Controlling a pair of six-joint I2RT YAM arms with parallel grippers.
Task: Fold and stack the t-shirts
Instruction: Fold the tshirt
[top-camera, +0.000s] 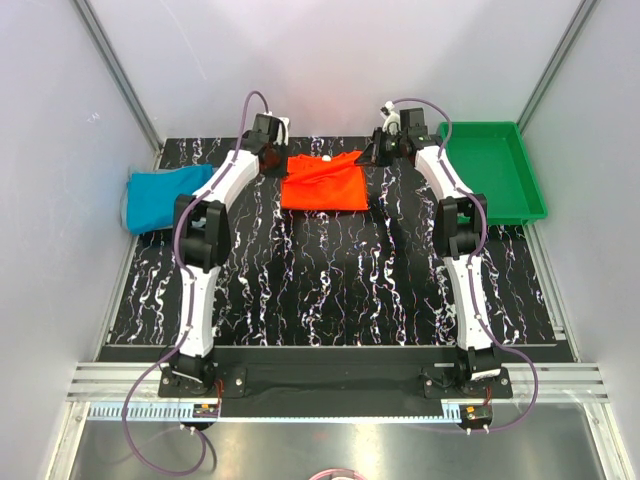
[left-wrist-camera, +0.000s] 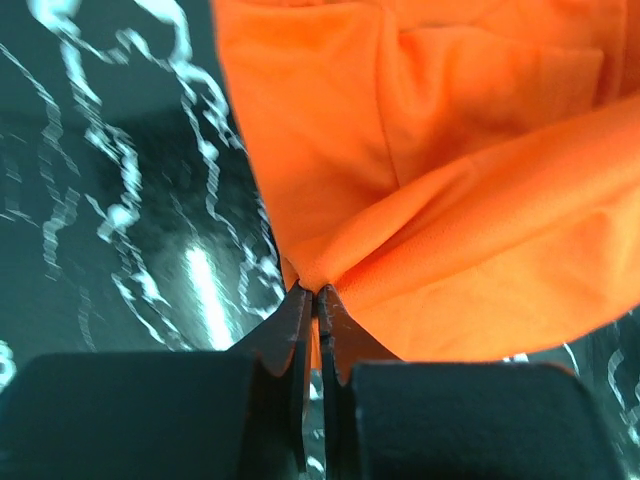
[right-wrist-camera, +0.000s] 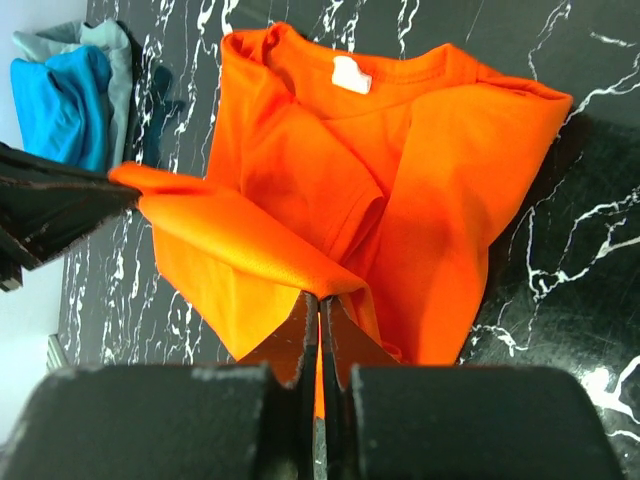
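The left gripper (left-wrist-camera: 318, 292) and right gripper (right-wrist-camera: 318, 298) each clamp a fold of the orange-red t-shirt (top-camera: 325, 185) between them. Outside the left lies the teal-blue t-shirt (top-camera: 165, 197); outside the right, the green tray (top-camera: 490, 170).

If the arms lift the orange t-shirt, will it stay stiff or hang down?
Probably floppy: the orange t-shirt drapes in soft folds between the left gripper and the right gripper. Likely light, since small pinches hold it up.
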